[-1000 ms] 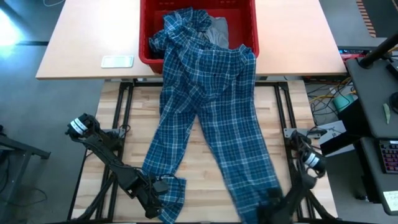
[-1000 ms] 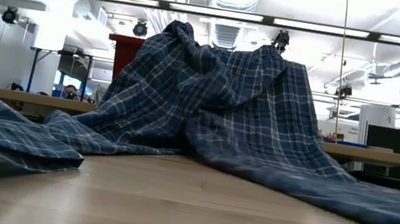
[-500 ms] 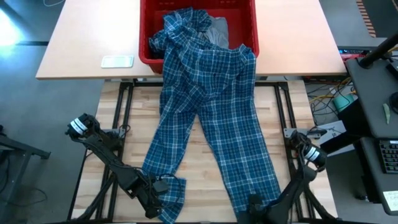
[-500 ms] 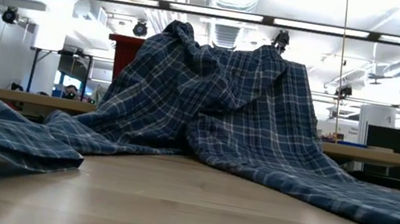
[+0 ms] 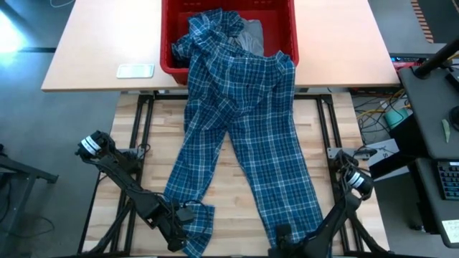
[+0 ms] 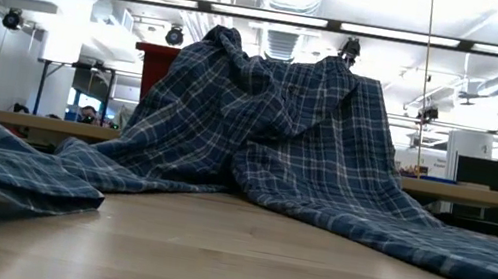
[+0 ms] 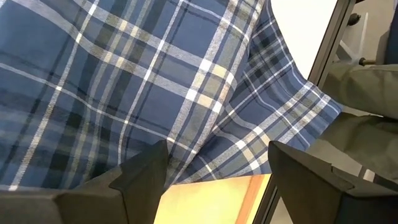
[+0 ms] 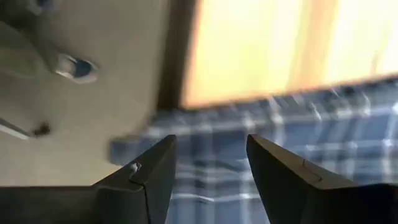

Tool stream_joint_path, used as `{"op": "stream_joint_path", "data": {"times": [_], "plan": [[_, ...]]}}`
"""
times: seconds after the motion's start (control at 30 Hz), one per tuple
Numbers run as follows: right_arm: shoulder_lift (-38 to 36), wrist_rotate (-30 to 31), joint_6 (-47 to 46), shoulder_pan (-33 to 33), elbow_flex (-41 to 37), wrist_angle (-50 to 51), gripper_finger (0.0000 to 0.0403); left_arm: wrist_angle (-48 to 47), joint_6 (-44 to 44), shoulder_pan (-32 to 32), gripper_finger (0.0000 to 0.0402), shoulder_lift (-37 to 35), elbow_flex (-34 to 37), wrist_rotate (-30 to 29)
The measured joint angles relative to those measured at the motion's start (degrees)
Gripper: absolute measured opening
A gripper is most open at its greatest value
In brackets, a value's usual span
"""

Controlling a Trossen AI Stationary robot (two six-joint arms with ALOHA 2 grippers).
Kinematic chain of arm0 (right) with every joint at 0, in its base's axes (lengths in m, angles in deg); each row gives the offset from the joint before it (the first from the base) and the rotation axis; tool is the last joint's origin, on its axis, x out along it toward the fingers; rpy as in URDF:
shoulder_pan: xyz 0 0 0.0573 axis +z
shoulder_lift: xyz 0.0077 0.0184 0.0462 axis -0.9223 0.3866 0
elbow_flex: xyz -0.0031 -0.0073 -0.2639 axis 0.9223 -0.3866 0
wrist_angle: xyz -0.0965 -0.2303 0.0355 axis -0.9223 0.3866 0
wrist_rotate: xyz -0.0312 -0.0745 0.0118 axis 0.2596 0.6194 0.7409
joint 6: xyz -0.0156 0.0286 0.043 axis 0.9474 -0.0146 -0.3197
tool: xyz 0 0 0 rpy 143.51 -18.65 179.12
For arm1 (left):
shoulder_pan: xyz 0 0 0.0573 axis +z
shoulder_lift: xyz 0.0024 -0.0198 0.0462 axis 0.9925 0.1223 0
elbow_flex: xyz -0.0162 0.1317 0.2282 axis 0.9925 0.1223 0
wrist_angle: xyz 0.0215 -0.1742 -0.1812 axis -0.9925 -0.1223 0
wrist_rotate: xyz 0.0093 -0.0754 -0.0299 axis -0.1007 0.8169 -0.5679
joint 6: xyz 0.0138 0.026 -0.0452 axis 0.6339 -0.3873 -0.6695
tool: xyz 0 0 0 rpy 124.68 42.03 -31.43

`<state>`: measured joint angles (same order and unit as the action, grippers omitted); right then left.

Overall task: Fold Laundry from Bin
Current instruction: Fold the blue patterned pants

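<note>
- While its fingers are spread with only a fold of cloth seen between them, nothing firmly clamped, the left gripper (image 7: 214,168) is poised at the table's near-left edge over the leg end of the blue plaid garment (image 5: 240,136).
- The right gripper (image 8: 208,165) is held part open and empty above the other leg end near the table's (image 5: 158,143) front edge.
- The garment's long axis is laid from the red bin (image 5: 283,29) toward the near edge, its top bunched in the bin.
- A grey garment (image 5: 251,36) in the bin is shown only by the high view; the low view shows the plaid draped over the bin's wall.
</note>
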<state>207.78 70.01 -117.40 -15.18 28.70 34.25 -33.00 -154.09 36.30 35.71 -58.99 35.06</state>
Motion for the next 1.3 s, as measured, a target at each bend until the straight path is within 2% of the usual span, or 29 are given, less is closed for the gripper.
{"op": "stream_joint_path", "data": {"times": [0.07, 0.23, 0.57, 0.9, 1.13, 1.3], "plan": [[0.96, -1.59, 0.25, -0.37, -0.2, 0.64, 0.0182, 0.04, -0.01, 0.02, 0.0261, 0.0, 0.0, -0.02], [3.07, -6.83, 2.86, -0.41, 1.16, -7.06, 0.0152, 0.05, -0.2, 0.01, 0.0261, 0.0, 0.0, -0.03], [7.44, -6.92, 5.64, -0.88, 2.6, -5.98, 0.0138, -0.01, -0.04, 0.01, 0.0261, 0.0, 0.0, -0.31], [8.46, 1.29, 9.49, -3.12, 10.29, -5.12, 0.0016, 0.12, -0.28, 0.02, 0.0261, 0.0, 0.0, -0.31], [8.33, 10.55, 15.91, -4.33, 15.13, -6.1, 0.0022, 0.29, -0.46, 0.01, 0.0261, 0.0, 0.0, -0.02], [8.24, 10.94, 14.72, -4.95, 15.03, -5.5, 0.009, 0.44, -0.72, 0.02, 0.0261, 0.0, 0.0, 0.03]]}}
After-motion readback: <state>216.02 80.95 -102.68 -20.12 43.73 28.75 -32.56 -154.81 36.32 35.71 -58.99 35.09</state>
